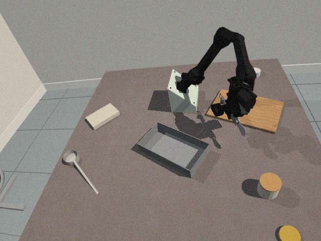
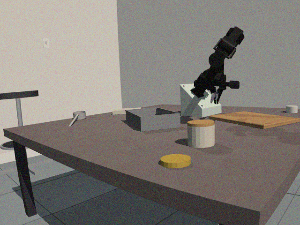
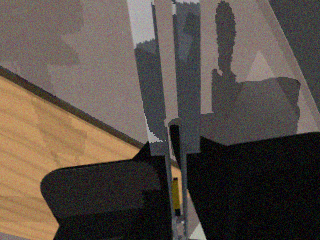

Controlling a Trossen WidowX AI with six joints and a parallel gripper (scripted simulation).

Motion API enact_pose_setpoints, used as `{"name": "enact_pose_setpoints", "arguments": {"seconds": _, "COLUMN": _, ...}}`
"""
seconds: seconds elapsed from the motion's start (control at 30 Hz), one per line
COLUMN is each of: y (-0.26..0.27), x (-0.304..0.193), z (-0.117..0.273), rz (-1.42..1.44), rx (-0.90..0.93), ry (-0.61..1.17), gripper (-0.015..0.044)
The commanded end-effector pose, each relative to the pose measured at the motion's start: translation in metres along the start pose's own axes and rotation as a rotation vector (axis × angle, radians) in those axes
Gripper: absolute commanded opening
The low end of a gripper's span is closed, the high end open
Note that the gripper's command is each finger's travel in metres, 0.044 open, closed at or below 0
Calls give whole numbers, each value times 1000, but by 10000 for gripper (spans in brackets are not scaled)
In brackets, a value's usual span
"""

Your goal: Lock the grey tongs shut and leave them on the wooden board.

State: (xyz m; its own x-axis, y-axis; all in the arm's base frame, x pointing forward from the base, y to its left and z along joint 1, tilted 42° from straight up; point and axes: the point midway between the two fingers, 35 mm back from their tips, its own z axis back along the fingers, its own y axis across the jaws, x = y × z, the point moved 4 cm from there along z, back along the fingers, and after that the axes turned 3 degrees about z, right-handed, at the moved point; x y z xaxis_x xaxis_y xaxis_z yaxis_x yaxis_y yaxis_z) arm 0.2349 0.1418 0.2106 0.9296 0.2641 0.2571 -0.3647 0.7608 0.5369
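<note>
My gripper [image 1: 231, 116] [image 2: 216, 101] [image 3: 167, 131] is shut on the grey tongs [image 1: 240, 127] [image 2: 212, 98] [image 3: 189, 100], gripping both arms. The tongs hang in the air by the near left edge of the wooden board [image 1: 262, 116] [image 2: 247, 118] [image 3: 30, 140]. Their tips point towards the top camera and the hinge end with its loop points back towards the base. In the wrist view the arms lie close together, with a narrow gap. Whether the hinge is locked cannot be seen. The roasting tin [image 1: 181, 169] [image 2: 160, 123] is empty.
The pale robot base [image 2: 191, 104] stands left of the board. A cream block [image 1: 102, 116] and a pan [image 1: 71, 156] lie on the left. A lidded jar [image 1: 269, 190] [image 2: 201, 135] and yellow disc [image 1: 289, 234] [image 2: 175, 161] are in front; a white cup [image 1: 257, 72] [image 2: 291, 108] is behind the board.
</note>
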Motion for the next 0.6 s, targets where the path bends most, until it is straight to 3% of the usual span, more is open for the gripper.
{"name": "enact_pose_setpoints", "arguments": {"seconds": 0.0, "y": 15, "x": -5, "z": 1, "rz": 49, "rx": -13, "ry": -8, "gripper": -150}}
{"name": "enact_pose_setpoints", "arguments": {"seconds": 0.57, "y": 82, "x": -42, "z": 4, "rz": 282, "rx": -13, "ry": -27, "gripper": -150}}
